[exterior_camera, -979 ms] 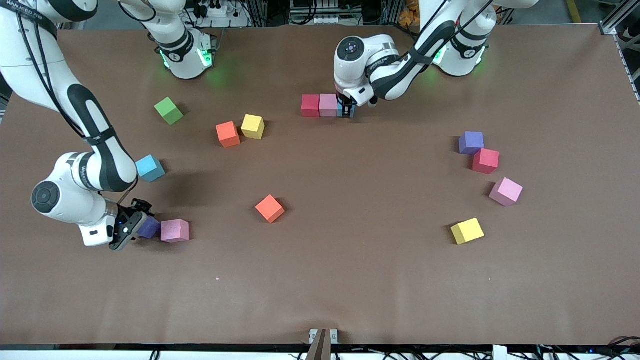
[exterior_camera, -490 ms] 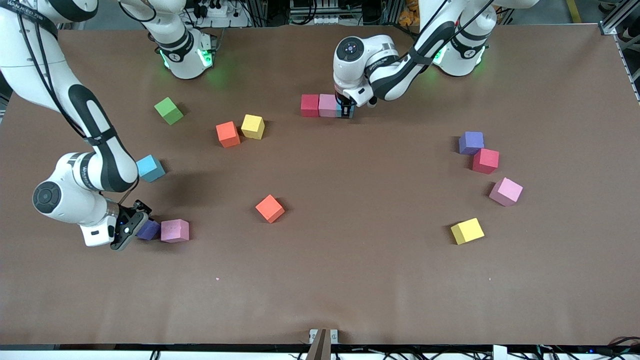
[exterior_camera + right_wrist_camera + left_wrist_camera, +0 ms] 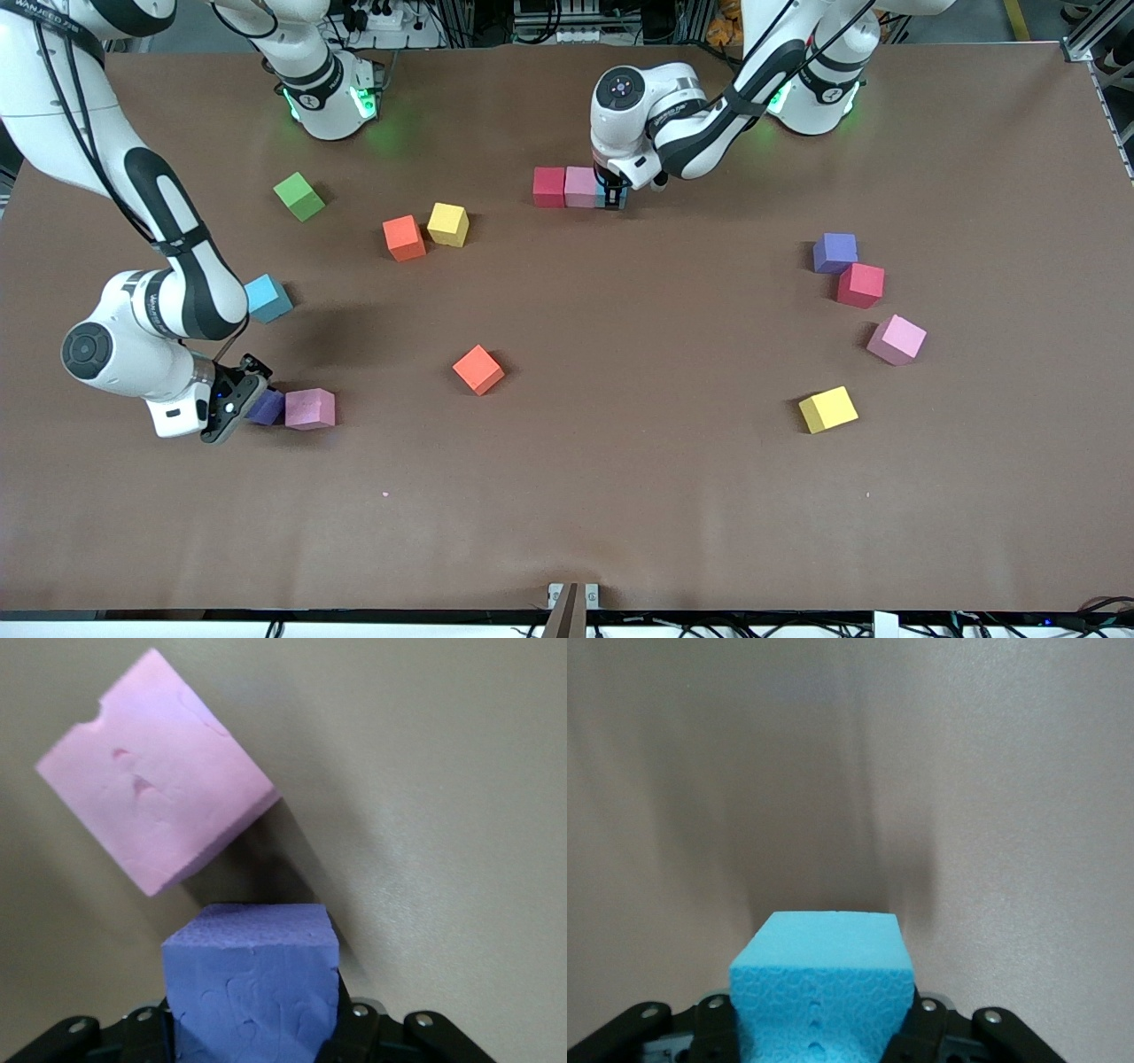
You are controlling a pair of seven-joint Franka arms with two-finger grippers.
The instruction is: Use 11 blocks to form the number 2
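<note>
A: What do the left gripper (image 3: 612, 197) jaws hold?

B: They clasp a blue block (image 3: 822, 988), set down on the counter (image 3: 620, 496) against the pink block (image 3: 580, 186) and red block (image 3: 549, 186), which looks like the top row of the number 2.

A: And the right gripper (image 3: 241, 404)?

B: Its jaws are clamped on a purple block (image 3: 252, 992), with a second pink block (image 3: 155, 771) just beside them. Judging by this, it should lift next and carry toward the row.
</note>
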